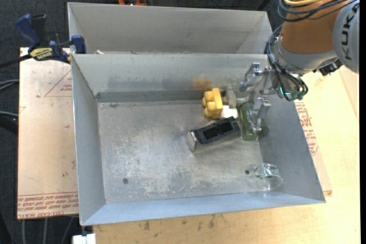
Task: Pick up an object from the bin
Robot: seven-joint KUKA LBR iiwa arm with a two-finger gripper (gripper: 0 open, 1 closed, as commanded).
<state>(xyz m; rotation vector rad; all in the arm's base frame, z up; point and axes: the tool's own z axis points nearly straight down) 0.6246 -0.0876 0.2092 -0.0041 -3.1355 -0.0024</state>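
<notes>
Bin (86, 123) was plain grey, block (213, 103) bright yellow, slab (216, 132) black with a silvery end, piece (247, 126) see-through green, cup (265, 175) clear, arm's cover (311, 11) orange.

A translucent green piece (248, 124) stands near the bin's (148, 174) right wall, at about 3 o'clock. Just beside it, toward 9 o'clock, a flat black device (215, 133) lies aslant. A yellow block toy (213, 103) sits at its 12 o'clock. A clear plastic piece (264, 175) lies at 5 o'clock.
</notes>
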